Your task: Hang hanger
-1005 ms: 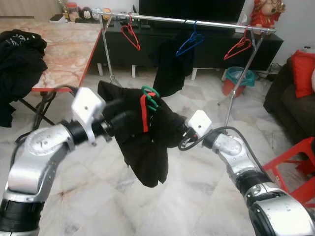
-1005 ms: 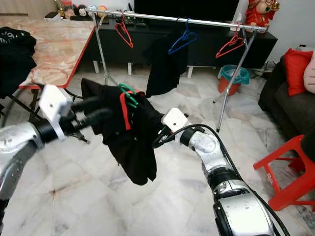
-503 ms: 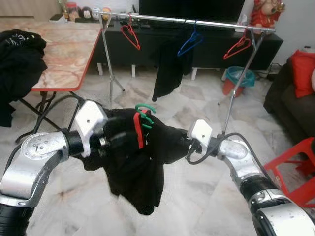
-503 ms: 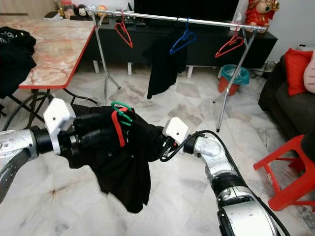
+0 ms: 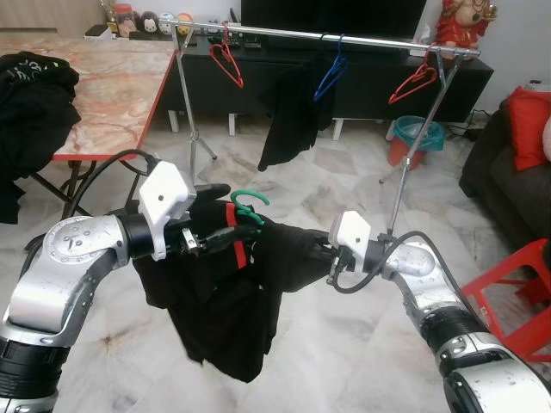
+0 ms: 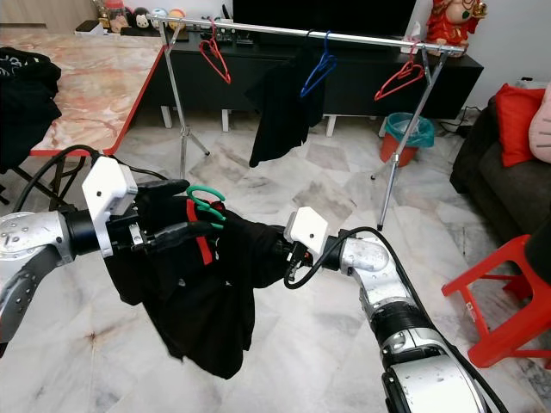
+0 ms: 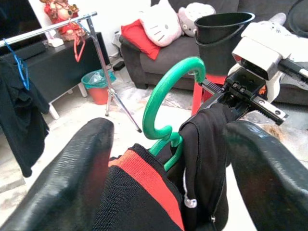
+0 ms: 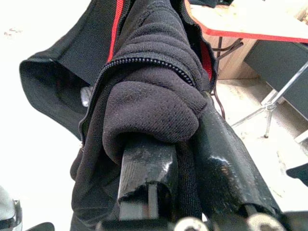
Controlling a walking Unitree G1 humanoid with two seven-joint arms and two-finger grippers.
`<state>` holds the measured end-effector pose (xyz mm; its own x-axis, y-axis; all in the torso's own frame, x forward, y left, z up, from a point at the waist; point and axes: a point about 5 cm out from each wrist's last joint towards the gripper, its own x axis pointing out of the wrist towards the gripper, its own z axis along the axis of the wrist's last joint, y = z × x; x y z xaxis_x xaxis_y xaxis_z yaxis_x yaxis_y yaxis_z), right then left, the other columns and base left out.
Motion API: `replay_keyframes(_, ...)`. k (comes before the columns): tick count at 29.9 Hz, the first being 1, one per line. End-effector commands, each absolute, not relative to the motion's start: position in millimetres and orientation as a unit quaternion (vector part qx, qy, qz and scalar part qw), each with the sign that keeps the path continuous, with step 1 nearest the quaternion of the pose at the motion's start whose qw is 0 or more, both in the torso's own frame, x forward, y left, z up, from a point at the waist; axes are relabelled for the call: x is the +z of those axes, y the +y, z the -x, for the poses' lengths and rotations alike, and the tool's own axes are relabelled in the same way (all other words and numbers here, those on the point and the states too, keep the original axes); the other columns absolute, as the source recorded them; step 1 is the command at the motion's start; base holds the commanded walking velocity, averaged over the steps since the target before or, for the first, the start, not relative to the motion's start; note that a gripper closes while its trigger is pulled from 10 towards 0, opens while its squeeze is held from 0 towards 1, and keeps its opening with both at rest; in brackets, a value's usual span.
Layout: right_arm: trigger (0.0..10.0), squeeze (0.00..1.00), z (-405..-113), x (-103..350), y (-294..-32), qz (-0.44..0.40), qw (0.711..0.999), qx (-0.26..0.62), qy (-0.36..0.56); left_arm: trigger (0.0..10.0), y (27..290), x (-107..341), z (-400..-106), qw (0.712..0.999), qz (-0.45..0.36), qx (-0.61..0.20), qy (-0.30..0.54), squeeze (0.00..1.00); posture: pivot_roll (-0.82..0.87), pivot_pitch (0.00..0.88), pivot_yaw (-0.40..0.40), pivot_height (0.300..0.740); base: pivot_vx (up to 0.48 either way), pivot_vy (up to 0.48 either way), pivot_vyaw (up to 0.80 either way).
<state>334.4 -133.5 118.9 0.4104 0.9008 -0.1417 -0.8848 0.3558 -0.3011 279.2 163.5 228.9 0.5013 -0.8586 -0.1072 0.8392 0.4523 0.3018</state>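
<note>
both grippers hold a black jacket over marble floor.

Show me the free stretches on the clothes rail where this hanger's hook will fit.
Silver clothes rail: bare between red hanger and blue hanger carrying a black garment, and between blue and the right red hanger. Crowded at both ends, by the stand's legs.

Showing now: 4 hangers – 2 red, 1 blue, 1 green; 2 tools; 1 rail; 1 counter.
</note>
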Motion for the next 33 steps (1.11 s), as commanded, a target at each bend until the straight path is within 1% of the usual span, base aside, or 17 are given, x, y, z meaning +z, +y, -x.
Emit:
replay_keyframes(1, 10.0, 0.0, -336.5, 127.7, -134.8, 0.166, 0.826, 0.537, -0.044, 10.0, 161.8, 233.4, -275.5, 0.842, -0.174, -0.51, -0.03, 1.0, 0.11, 0.0, -0.072, 0.74, 0.0, 0.0, 0.0)
replay_keyframes(2, 10.0, 0.0, -336.3, 127.7, -134.5, 0.166, 0.826, 0.537, -0.044, 10.0, 161.5, 232.5, -275.0, 0.84, -0.175, -0.513, -0.027, 0.47, 0.11, 0.0, -0.072, 0.74, 0.0, 0.0, 0.0)
replay_keyframes(3, 10.0, 0.0, -336.2, 128.2, -133.5, 0.164, 0.825, 0.54, -0.045, 10.0, 160.5, 227.8, -272.7, 0.833, -0.181, -0.523, -0.014, 0.03, 0.11, 0.0, -0.071, 0.74, 0.0, 0.0, 0.0)
replay_keyframes(4, 10.0, 0.0, -336.1, 128.6, -132.9, 0.163, 0.824, 0.541, -0.046, 10.0, 160.0, 225.1, -271.8, 0.83, -0.182, -0.528, -0.008, 0.0, 0.11, 0.0, -0.071, 0.74, 0.0, 0.0, 0.0)
replay_keyframes(12, 10.0, 0.0, -331.3, 130.4, -129.9, 0.156, 0.804, 0.572, -0.048, 10.0, 150.0, 209.8, -276.0, 0.827, -0.188, -0.53, 0.004, 0.0, 0.1, 0.0, -0.07, 0.74, 0.0, 0.0, 0.0)
replay_keyframes(14, 10.0, 0.0, -330.8, 130.6, -130.1, 0.157, 0.803, 0.573, -0.049, 10.0, 148.6, 207.0, -276.3, 0.826, -0.19, -0.53, 0.006, 0.0, 0.1, 0.0, -0.07, 0.74, 0.0, 0.0, 0.0)
replay_keyframes(19, 10.0, 0.0, -330.1, 131.0, -130.9, 0.156, 0.801, 0.576, -0.047, 10.0, 148.7, 202.3, -277.7, 0.829, -0.201, -0.522, 0.012, 0.0, 0.1, 0.0, -0.07, 0.74, 0.0, 0.0, 0.0)
replay_keyframes(20, 10.0, 0.0, -329.9, 131.5, -130.5, 0.156, 0.8, 0.578, -0.048, 10.0, 150.5, 200.4, -280.6, 0.833, -0.214, -0.509, 0.012, 0.0, 0.1, 0.0, -0.071, 0.74, 0.0, 0.0, 0.0)
replay_keyframes(23, 10.0, 0.0, -329.2, 131.9, -130.1, 0.155, 0.798, 0.581, -0.048, 10.0, 152.8, 203.3, -287.1, 0.848, -0.217, -0.484, -0.006, 0.0, 0.1, 0.0, -0.071, 0.74, 0.0, 0.0, 0.0)
replay_keyframes(25, 10.0, 0.0, -329.2, 131.9, -130.1, 0.155, 0.798, 0.581, -0.048, 10.0, 153.3, 204.2, -288.5, 0.851, -0.218, -0.477, -0.01, 0.0, 0.1, 0.0, -0.071, 0.74, 0.0, 0.0, 0.0)
replay_keyframes(30, 10.0, 0.0, -328.5, 132.0, -129.4, 0.153, 0.796, 0.584, -0.048, 10.0, 153.1, 200.0, -288.1, 0.846, -0.219, -0.486, 0.003, 0.0, 0.1, 0.0, -0.071, 0.74, 0.0, 0.0, 0.0)
replay_keyframes(31, 10.0, 0.0, -328.3, 132.2, -129.4, 0.153, 0.795, 0.585, -0.048, 2.6, 151.6, 198.6, -286.6, 0.844, -0.213, -0.491, 0.003, 0.0, 0.1, 0.0, -0.071, 0.74, 0.0, 0.0, 0.0)
replay_keyframes(32, 10.0, 0.0, -328.2, 132.3, -129.5, 0.153, 0.795, 0.585, -0.047, 0.0, 151.1, 198.1, -286.1, 0.844, -0.209, -0.494, 0.003, 0.0, 0.1, 0.0, -0.071, 0.74, 0.0, 0.0, 0.0)
replay_keyframes(33, 10.0, 0.0, -328.1, 132.3, -129.5, 0.153, 0.795, 0.585, -0.047, 0.0, 150.7, 197.7, -285.6, 0.843, -0.208, -0.496, 0.003, 0.0, 0.1, 0.0, -0.071, 0.74, 0.0, 0.0, 0.0)
